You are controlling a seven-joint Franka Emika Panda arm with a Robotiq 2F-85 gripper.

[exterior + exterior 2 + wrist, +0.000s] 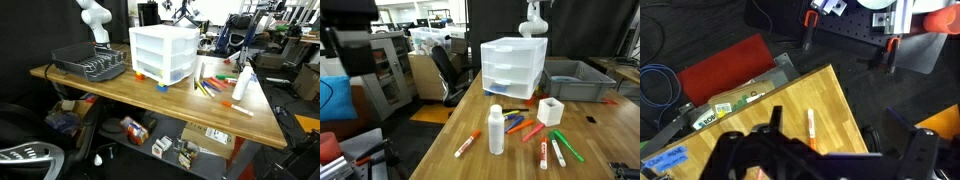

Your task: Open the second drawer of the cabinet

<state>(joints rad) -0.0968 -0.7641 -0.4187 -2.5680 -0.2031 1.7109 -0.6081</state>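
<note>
The cabinet [163, 52] is a small white translucent three-drawer unit standing on the wooden table [130, 95]; it also shows in an exterior view [512, 68]. The second drawer [508, 72] is the middle one and sits flush with the other two, also seen in an exterior view [181, 56]. All three drawers look closed. My gripper [840, 128] is open and empty in the wrist view, high above a table corner with an orange-and-white marker [811, 128] below it. The cabinet is out of the wrist view. The white arm [95, 22] rises behind the table.
A black wire dish rack [90, 65] stands beside the cabinet. A grey bin [575, 80] sits behind it. Several markers [535, 128], a white bottle [496, 130] and a small white cup [550, 110] lie in front of the drawers. Chairs and clutter surround the table.
</note>
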